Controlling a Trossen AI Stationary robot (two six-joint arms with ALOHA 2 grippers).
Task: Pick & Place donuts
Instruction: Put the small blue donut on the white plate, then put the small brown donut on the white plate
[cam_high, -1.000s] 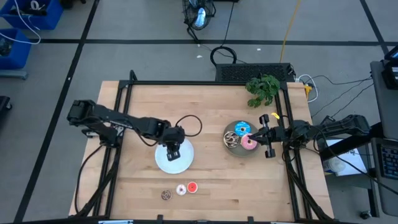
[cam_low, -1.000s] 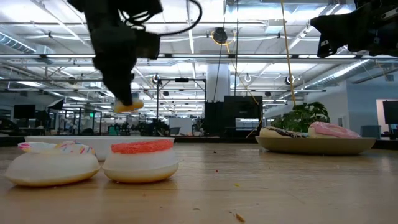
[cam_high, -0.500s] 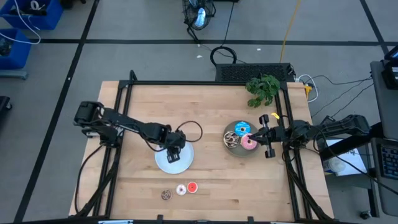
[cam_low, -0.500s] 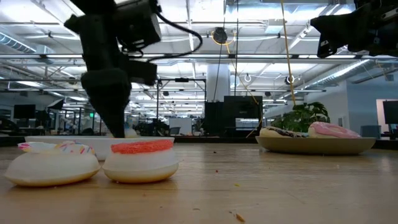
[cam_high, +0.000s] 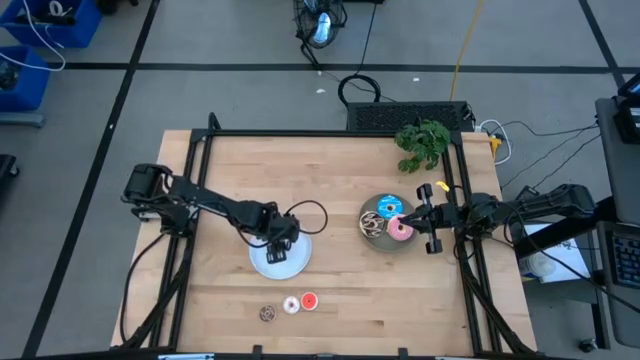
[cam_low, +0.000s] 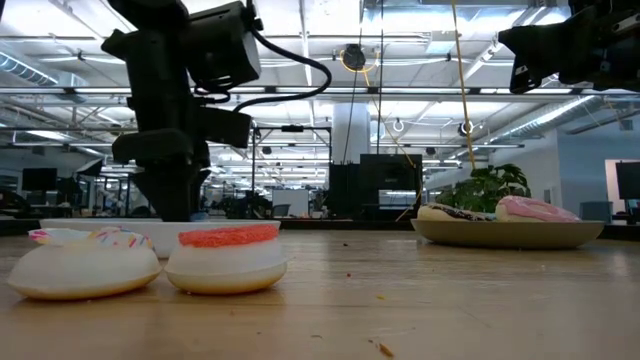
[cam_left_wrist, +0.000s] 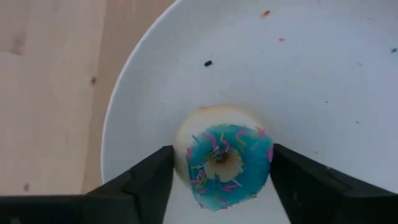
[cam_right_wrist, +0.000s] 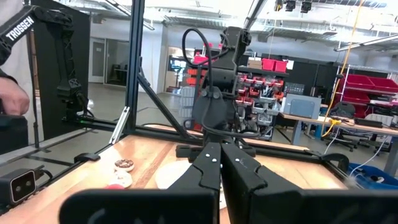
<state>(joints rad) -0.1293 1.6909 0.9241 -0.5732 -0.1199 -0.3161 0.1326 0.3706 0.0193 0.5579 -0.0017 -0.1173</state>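
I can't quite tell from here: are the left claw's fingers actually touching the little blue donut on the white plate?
Touching. The left wrist view shows the blue donut lying on the white plate with no plate showing between it and either finger of the left gripper.

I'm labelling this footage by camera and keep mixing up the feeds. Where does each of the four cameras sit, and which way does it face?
High view: overhead, facing straight down; both arms, white plate, gray plate.
Low view: table height, facing level across; left arm over the white plate.
Left wrist view: facing down on the small blue donut between the left gripper fingers.
Right wrist view: facing across the table past the shut right gripper to the left arm.
Shared: high and low views both show the red donut.
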